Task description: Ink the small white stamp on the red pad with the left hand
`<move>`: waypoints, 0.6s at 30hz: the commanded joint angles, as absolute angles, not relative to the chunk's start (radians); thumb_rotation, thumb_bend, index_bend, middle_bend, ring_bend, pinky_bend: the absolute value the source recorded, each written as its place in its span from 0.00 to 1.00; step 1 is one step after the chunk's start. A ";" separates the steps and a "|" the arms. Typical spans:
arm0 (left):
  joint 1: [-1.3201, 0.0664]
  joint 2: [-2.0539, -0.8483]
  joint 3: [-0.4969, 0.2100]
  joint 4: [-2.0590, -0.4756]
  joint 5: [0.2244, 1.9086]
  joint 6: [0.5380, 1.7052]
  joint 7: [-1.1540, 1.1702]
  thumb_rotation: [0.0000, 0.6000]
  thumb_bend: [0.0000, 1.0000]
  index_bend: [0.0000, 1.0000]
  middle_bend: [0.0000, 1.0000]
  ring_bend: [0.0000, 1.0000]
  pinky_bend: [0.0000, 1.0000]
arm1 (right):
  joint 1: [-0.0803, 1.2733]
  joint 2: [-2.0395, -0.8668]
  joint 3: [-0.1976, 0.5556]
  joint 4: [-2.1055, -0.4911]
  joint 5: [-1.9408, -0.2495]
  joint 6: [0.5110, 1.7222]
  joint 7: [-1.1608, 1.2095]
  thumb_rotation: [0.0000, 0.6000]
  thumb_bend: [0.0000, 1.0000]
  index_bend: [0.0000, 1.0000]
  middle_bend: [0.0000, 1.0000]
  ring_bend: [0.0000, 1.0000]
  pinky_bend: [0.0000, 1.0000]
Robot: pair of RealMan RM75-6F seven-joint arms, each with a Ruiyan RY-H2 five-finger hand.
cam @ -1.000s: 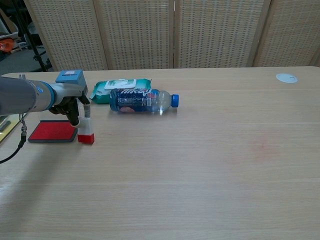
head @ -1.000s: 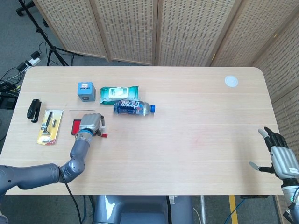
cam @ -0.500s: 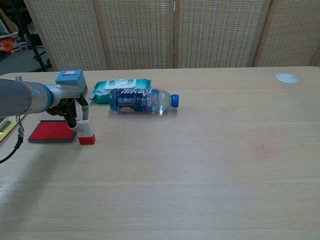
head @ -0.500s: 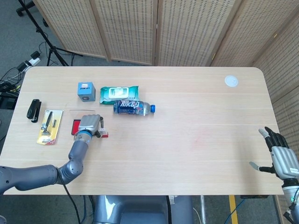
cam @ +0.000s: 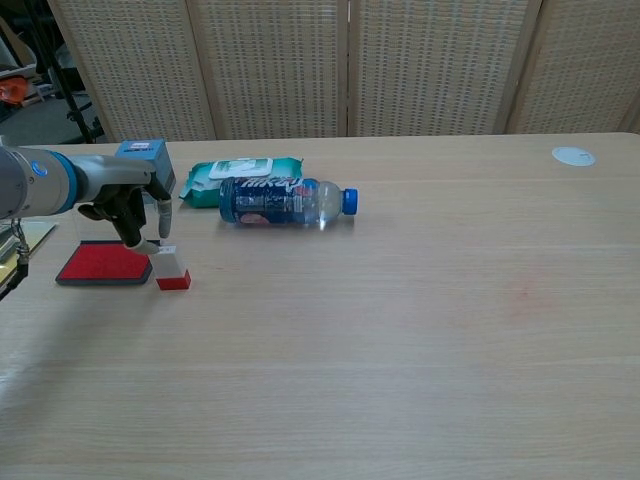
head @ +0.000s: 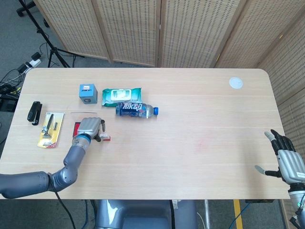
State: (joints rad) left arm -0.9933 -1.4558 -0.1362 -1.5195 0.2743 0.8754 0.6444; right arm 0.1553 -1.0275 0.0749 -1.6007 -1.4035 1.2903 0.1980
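The small white stamp [cam: 171, 268] with a red base stands upright on the table, touching the right end of the red pad [cam: 103, 264]. My left hand [cam: 132, 208] hovers over the pad's right part, just left of the stamp, with its fingers apart and one fingertip close to the stamp's top. It holds nothing. From the head view the left hand [head: 89, 128] covers most of the red pad [head: 76, 128], and the stamp [head: 105, 137] shows at its right. My right hand [head: 287, 161] hangs open off the table's right front corner.
A water bottle [cam: 285, 201] lies on its side behind the stamp, with a wipes pack [cam: 240, 170] and a blue cube [cam: 140, 152] further back. A yellow card pack [head: 51, 129] and a black stapler [head: 34, 112] lie left of the pad. A white disc [head: 235, 82] sits far right.
My left hand has let go of the stamp and drawn back to the left and upward. The stamp stays standing beside the pad. The right hand has barely moved.
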 commanded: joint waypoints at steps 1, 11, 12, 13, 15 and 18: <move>-0.970 -1.401 -0.139 -1.581 0.325 0.886 0.611 1.00 0.28 0.51 1.00 1.00 0.96 | 0.154 -1.027 0.074 -1.602 -1.404 1.291 0.199 1.00 0.00 0.00 0.00 0.00 0.00; -0.696 -1.166 -0.112 -1.783 0.931 1.023 0.207 1.00 0.17 0.14 0.07 0.04 0.18 | 0.151 -1.028 0.076 -1.610 -1.411 1.307 0.189 1.00 0.00 0.00 0.00 0.00 0.00; -0.669 -1.148 -0.103 -1.789 0.981 1.047 0.172 1.00 0.16 0.10 0.02 0.01 0.10 | 0.151 -1.029 0.077 -1.612 -1.413 1.311 0.187 1.00 0.00 0.00 0.00 0.00 0.00; -0.622 -1.123 -0.089 -1.790 1.043 1.101 0.132 1.00 0.15 0.08 0.00 0.00 0.06 | 0.151 -1.031 0.080 -1.614 -1.419 1.319 0.186 1.00 0.00 0.00 0.00 0.00 0.00; -0.551 -1.106 -0.064 -1.779 1.137 1.199 0.077 1.00 0.12 0.02 0.00 0.00 0.00 | 0.149 -1.036 0.083 -1.610 -1.428 1.335 0.191 1.00 0.00 0.00 0.00 0.00 0.00; -0.462 -1.109 -0.035 -1.728 1.229 1.311 -0.010 1.00 0.12 0.00 0.00 0.00 0.00 | 0.143 -1.046 0.091 -1.599 -1.445 1.370 0.200 1.00 0.00 0.00 0.00 0.00 0.00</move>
State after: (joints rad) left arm -0.6066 -1.1641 -0.0856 -1.7401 1.0917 1.1522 0.1354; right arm 0.1467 -1.0397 0.0859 -1.6049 -1.4360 1.3543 0.1954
